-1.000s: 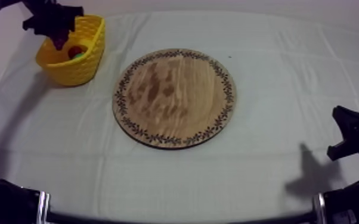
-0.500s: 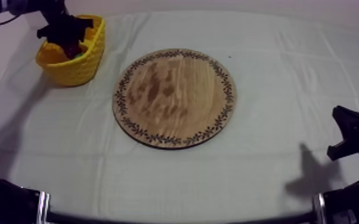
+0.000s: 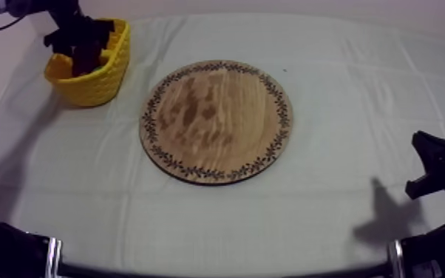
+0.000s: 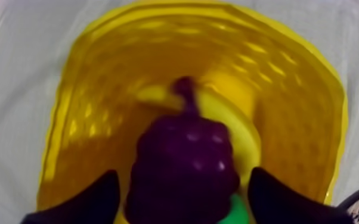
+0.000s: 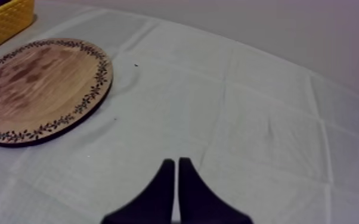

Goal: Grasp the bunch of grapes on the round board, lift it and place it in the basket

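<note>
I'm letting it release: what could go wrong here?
The left claw is letting go of the grapes low inside the basket, over a banana: dropped, they may roll off it. Pulling out, the claw could snag the basket's wall and tip it.

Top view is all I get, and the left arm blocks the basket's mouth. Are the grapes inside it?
Observer: Yes. The left wrist view shows the bunch of grapes within the walls of the yellow basket, just below the left gripper.
Operator: Anything else in there?
Observer: A banana lies behind the grapes, and something green peeks out beside them. I cannot tell what it is.
Operator: And the right gripper?
Observer: The right gripper is shut on nothing, over bare cloth, apart from the wooden board.
</note>
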